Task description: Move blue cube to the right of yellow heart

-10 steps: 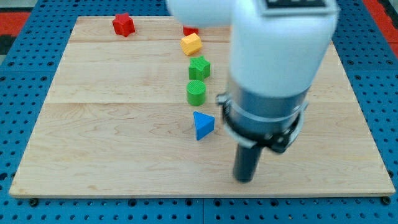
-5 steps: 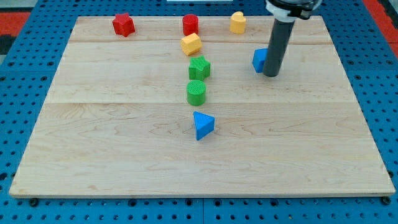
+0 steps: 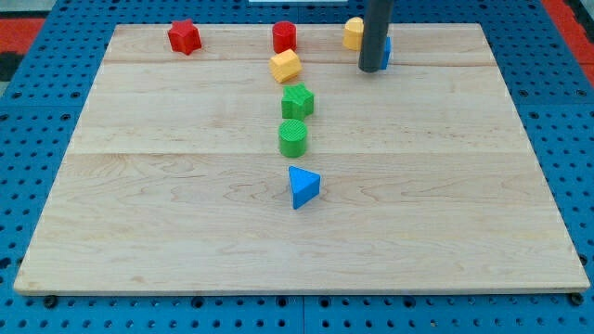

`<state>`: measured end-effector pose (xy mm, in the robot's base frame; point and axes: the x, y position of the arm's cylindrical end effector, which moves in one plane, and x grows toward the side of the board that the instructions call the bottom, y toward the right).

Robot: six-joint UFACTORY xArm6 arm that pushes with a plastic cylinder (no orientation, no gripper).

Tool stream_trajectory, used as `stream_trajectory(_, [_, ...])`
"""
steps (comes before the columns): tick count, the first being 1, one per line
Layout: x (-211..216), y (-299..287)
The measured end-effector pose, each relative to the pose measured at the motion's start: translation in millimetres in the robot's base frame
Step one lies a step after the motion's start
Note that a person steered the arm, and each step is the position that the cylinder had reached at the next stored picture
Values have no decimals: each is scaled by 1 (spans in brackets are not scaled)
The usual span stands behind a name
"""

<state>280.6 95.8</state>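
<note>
Our rod comes down from the view's top edge w/ my tip [image 3: 373, 69] resting on the surface [image 3: 186, 232] near its top edge, right of centre. The end effector is just this plain rod: no jaws to open or close, and it has hold of nothing. The blue cube [image 3: 385, 51] sits right behind the rod, mostly hidden; only a thin blue sliver shows on the rod's right side, so we think it's touching the rod but can't be sure. The yellow heart [image 3: 354, 32] is just to the left of the rod, partly covered by it, close to the surface's top edge. So the cube lies to the heart's right, slightly lower in the view, w/ the rod between them as we see it.

Other blocks: a red star [image 3: 185, 36] at top left, well apart from the rest. A red cylinder [image 3: 284, 36] near top centre, w/ a yellow hexagon-ish block [image 3: 286, 66] just below it, nearly touching. Below that a green star-like block [image 3: 298, 100], then a green cylinder [image 3: 292, 136] just beneath, the two about touching. A blue triangle [image 3: 303, 186] lies further down, near the surface's middle, apart from the green pair. All these sit well left of my tip
</note>
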Motion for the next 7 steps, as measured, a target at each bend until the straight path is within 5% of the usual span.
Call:
stream_trajectory(6, [-22, 58])
stream_trajectory(7, [-22, 20])
